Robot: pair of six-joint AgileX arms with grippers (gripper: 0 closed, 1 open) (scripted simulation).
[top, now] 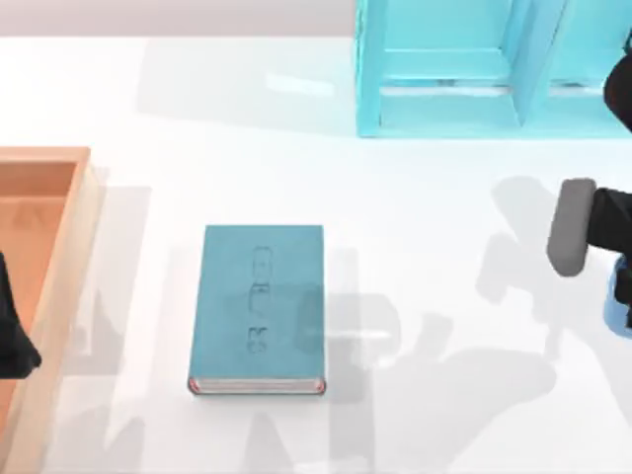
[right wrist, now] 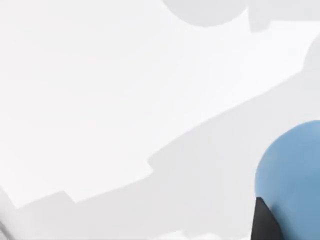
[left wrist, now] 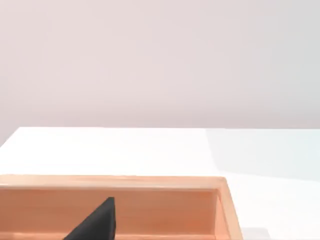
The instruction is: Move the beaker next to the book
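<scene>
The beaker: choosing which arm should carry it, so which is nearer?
Right. The beaker sits beside the right arm at the table's right edge; the left arm is far left, over the wooden tray.

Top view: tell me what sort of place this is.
Probably a rendered tabletop workspace, not a real room: a plain white table holds a teal book, a cyan shelf unit at the far edge and a wooden tray at the left. Robot arms reach in from both sides.

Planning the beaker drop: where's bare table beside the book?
Bare table lies between the book and the right arm, also between the book and the wooden tray, and up toward the cyan shelf. The right edge is crowded: arm plus beaker.
</scene>
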